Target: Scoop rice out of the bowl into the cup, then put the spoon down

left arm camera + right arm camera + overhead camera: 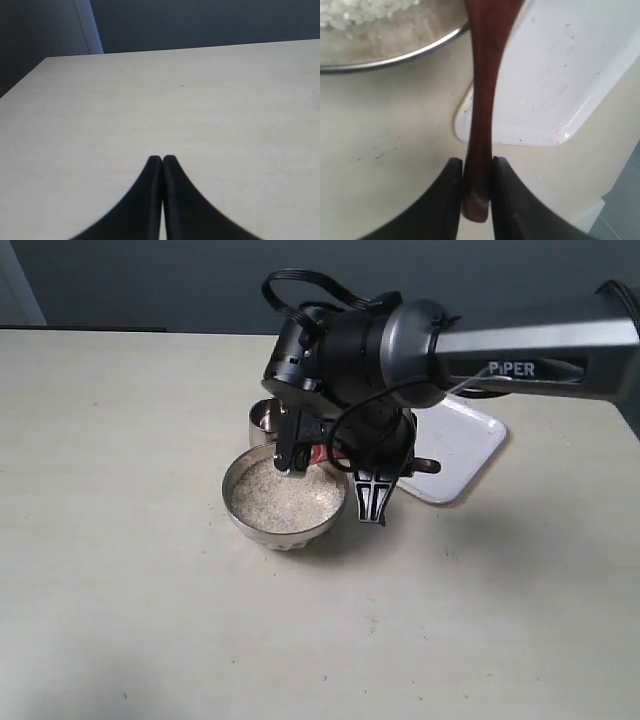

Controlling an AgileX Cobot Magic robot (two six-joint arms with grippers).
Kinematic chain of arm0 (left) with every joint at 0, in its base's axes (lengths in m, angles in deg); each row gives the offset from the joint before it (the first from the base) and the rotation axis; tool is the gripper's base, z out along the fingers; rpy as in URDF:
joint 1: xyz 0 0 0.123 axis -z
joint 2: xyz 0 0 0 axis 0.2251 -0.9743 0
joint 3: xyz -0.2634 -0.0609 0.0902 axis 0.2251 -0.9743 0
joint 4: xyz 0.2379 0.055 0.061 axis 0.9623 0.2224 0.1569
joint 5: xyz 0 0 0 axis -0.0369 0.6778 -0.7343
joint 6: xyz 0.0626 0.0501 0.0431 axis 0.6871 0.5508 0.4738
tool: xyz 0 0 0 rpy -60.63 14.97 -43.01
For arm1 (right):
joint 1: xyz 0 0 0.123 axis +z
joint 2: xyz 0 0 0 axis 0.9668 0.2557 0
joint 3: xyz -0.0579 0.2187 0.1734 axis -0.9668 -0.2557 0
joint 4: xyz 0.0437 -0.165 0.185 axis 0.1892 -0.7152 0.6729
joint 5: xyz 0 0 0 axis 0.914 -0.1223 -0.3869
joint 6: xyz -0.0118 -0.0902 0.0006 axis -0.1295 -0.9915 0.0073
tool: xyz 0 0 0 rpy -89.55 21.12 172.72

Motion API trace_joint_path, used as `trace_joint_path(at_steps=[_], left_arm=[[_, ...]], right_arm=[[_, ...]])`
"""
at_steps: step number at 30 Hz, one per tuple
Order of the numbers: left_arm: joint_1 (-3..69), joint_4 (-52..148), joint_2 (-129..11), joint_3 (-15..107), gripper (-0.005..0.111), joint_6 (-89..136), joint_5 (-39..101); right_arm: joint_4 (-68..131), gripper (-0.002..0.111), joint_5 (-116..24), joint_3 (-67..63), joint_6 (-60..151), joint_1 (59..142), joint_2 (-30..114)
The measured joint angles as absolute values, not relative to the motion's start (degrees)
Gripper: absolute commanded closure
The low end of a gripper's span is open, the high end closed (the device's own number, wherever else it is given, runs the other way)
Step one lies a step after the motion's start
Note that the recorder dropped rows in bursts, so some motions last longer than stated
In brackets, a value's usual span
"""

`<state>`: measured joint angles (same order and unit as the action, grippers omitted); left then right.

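In the right wrist view my right gripper (477,167) is shut on the slim end of the dark reddish-brown spoon (482,100). The handle runs away over a tray corner toward the bowl's rim (395,60); its head is out of frame. Rice (350,12) shows inside that rim. From outside, the steel bowl (240,515) holds pale rice (285,502), and the small steel cup (263,422) stands just behind it, partly hidden by the arm. The right gripper (372,502) hangs low beside the bowl's right side. My left gripper (162,159) is shut with nothing in it, over bare table.
A white rectangular tray (462,445) lies right of the bowl, under the right arm; its corner (560,75) sits close to the spoon handle. The beige table (175,100) spreads around, with a dark wall behind. The left arm is outside the exterior view.
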<state>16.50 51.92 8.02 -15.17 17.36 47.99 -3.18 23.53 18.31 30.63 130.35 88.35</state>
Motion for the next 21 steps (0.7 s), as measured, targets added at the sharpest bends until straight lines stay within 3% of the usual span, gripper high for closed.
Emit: trace_joint_path(at_steps=[21], left_arm=[[16.50,51.92,8.02,-15.17,0.106,17.36,47.99]], right_arm=[[-3.31,0.109,20.69,31.41,30.48,125.82,94.66]])
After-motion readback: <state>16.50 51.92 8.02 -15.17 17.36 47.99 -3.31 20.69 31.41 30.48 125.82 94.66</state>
